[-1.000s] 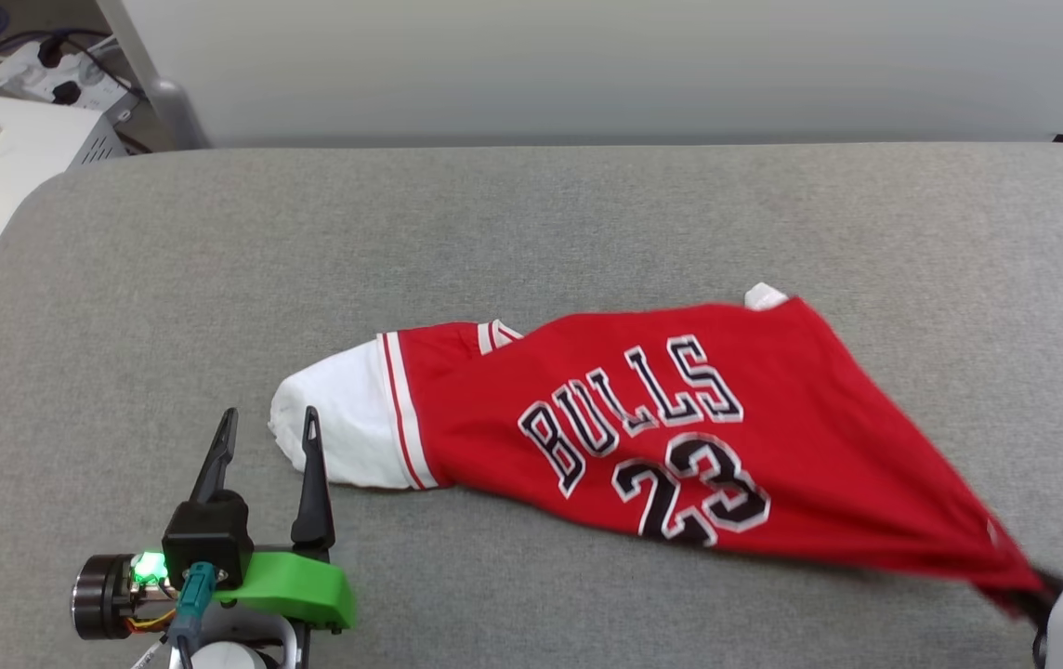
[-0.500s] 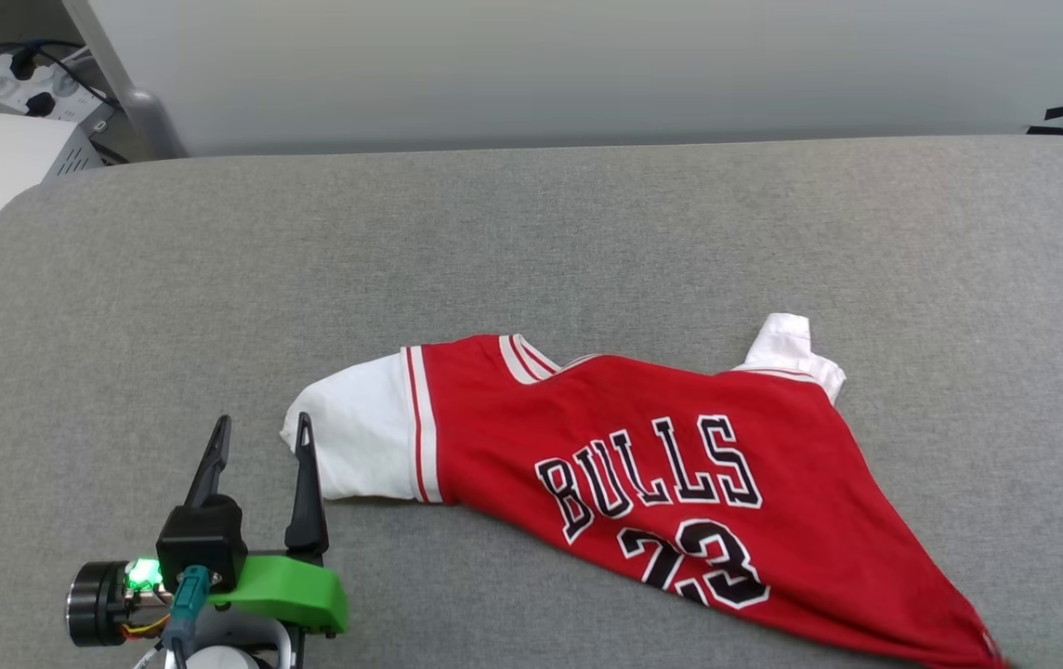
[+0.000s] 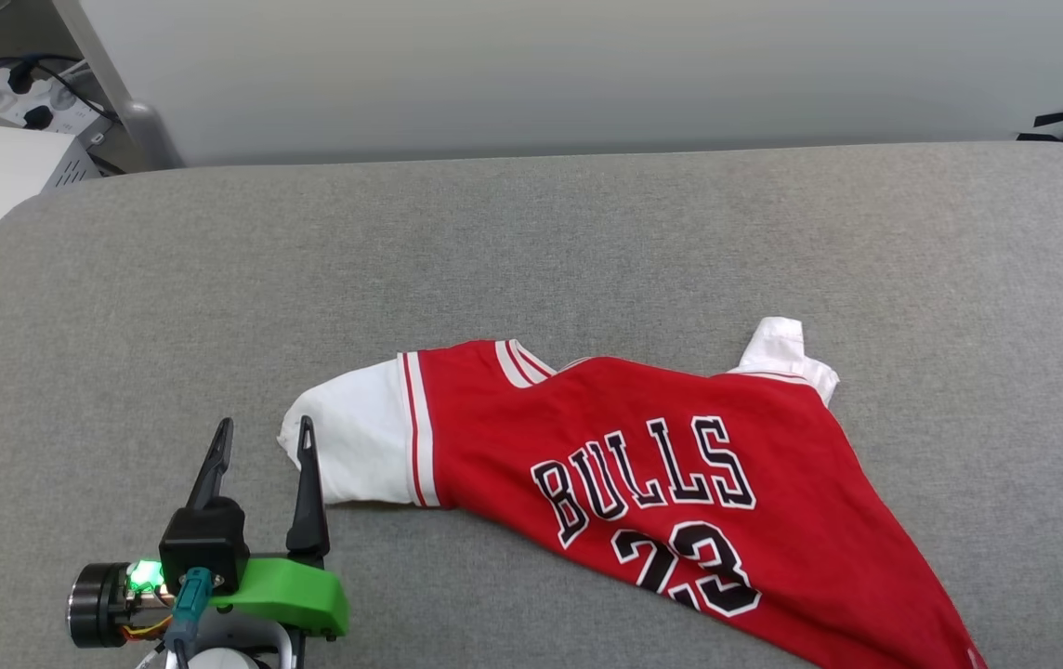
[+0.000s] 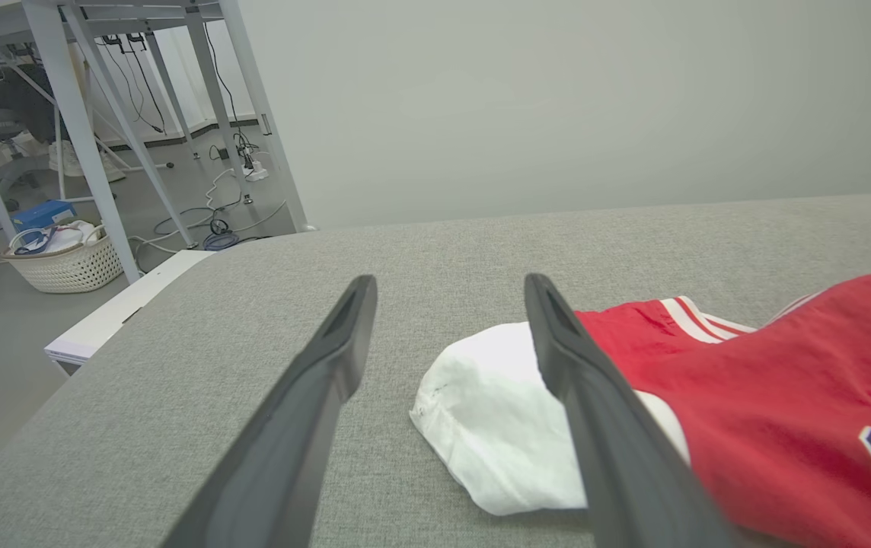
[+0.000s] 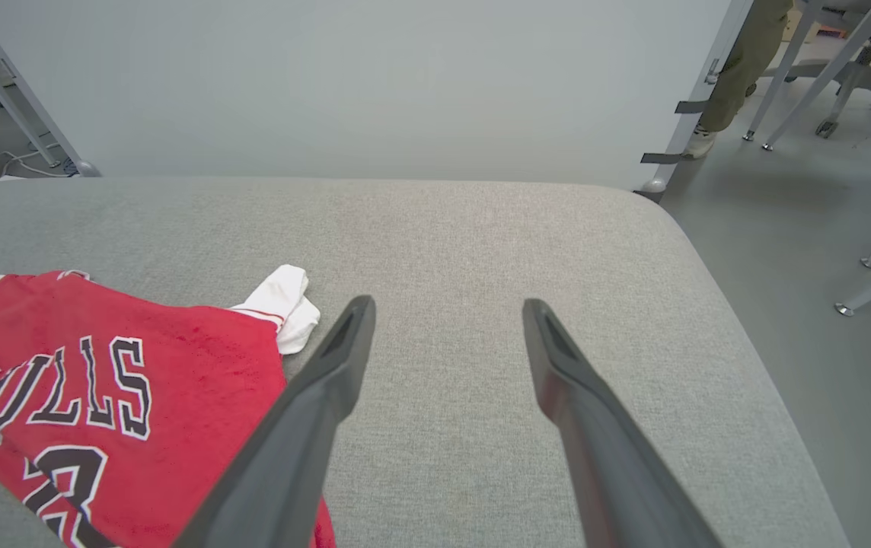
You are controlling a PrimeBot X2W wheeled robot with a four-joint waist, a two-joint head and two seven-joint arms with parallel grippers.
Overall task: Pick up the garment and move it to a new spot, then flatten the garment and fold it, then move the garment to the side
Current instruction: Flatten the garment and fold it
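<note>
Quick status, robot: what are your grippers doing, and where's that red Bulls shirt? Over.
Left gripper open, empty, beside the white sleeve. Right gripper open, empty. Garment front up on grey surface, skewed, not flattened.

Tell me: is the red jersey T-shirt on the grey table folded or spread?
Spread front up, not folded, but not flat: the red jersey T-shirt shows its BULLS 23 print, and one white sleeve is bunched.

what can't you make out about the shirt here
- Head view: garment hem, cut off by the bottom edge.
- Left wrist view: part of the white sleeve, behind a left gripper finger.
- Right wrist view: its lower corner, behind a right gripper finger.
</note>
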